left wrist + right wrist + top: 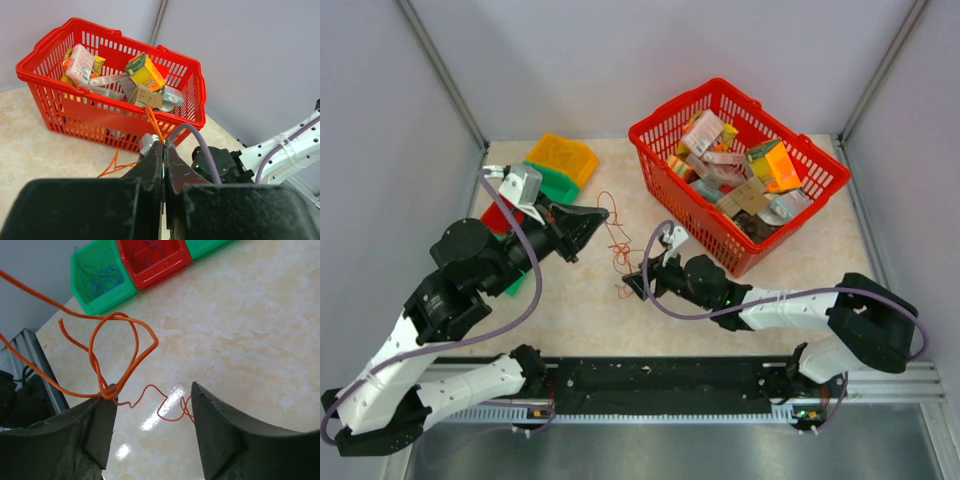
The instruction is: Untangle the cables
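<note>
An orange-red cable point(616, 243) hangs in thin loops from my left gripper point(603, 213) down to the table. In the left wrist view the left gripper point(164, 145) is shut on this cable point(152, 120), and a loop of it lies on the table point(113, 165). My right gripper point(632, 286) is low by the cable's lower end. In the right wrist view the right gripper point(154, 390) is open. A knotted loop of the cable point(115, 335) hangs just in front of it, its knot against the left finger point(97, 425). A thinner strand point(170, 412) lies between the fingers.
A red basket point(692, 212) full of packets stands at the back right, close to the right arm. Yellow point(563, 157), green point(552, 183) and red point(500, 218) bins sit at the back left. The green bin point(97, 280) and red bin point(150, 257) hold blue wires.
</note>
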`<state>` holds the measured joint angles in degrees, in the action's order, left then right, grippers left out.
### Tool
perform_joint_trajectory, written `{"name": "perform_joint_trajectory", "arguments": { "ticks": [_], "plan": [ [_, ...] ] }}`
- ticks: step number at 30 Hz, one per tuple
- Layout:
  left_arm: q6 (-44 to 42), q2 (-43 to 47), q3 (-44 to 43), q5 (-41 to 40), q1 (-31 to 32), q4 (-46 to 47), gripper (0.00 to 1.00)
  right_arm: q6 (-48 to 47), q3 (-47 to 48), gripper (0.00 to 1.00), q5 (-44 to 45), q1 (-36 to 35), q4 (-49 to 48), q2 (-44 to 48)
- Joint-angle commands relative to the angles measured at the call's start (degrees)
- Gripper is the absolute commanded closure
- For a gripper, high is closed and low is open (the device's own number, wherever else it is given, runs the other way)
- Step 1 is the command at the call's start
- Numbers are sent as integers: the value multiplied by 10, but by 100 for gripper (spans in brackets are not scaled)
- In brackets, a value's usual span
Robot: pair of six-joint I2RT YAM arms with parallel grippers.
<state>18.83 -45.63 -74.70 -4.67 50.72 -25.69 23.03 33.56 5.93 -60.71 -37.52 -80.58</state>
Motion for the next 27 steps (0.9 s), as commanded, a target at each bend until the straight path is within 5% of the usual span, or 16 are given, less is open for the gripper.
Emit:
{"name": "perform_joint_trajectory", "arguments": {
  "ticks": [1,6,14,18,27],
  "plan": [
    [10,7,-23,20,1,38,100,26,37,47,-14,-6,-67,-32],
    [2,16,-18,-9,1,31,100,51,23,100,27,-7,-45,-24],
    [-70,51,-16,-263,1,-23,100,89,-124,100,146,-7,19,101],
    [-134,82,26,-382,1,19,100,118,-201,100,191,-6,95,242],
    [-230,131,121,-513,0,139,100,214,-258,100,335,-6,507,643]
  ]
}}
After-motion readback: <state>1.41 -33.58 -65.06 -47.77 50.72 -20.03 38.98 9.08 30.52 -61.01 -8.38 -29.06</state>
